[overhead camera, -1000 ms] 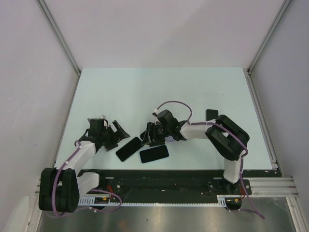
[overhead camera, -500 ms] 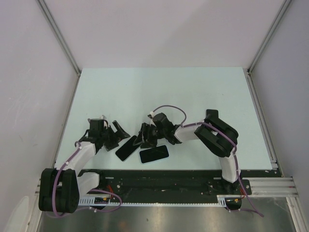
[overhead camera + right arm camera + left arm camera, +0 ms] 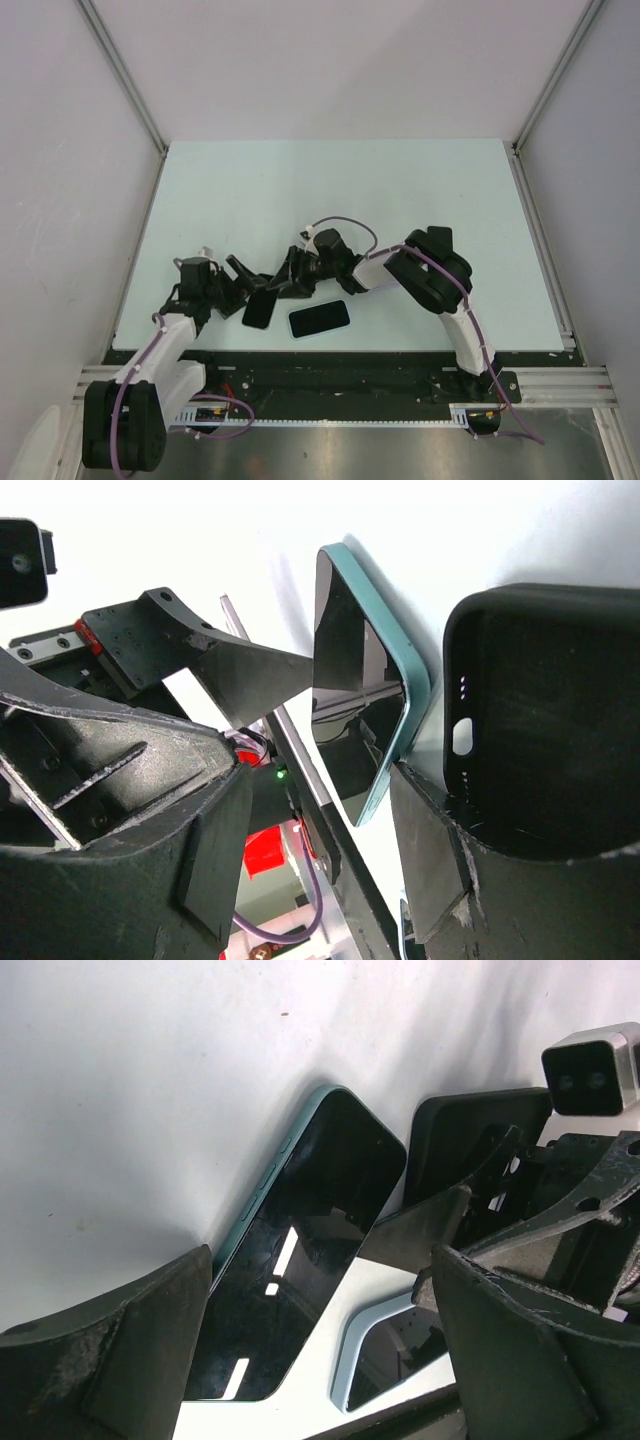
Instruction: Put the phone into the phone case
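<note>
on the desk [image 3: 330,190], left gripper [image 3: 320,1253] and right gripper [image 3: 320,770] both have fingers spread at the phone [image 3: 261,309], near the front edge. align it squarely with the black case [image 3: 545,710] (just beside it) before you press.

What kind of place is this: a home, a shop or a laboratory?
Most likely a robot laboratory cell. Plain white panels in aluminium framing enclose a pale table, and the left arm and right arm are bolted to a rail at its near edge.
</note>
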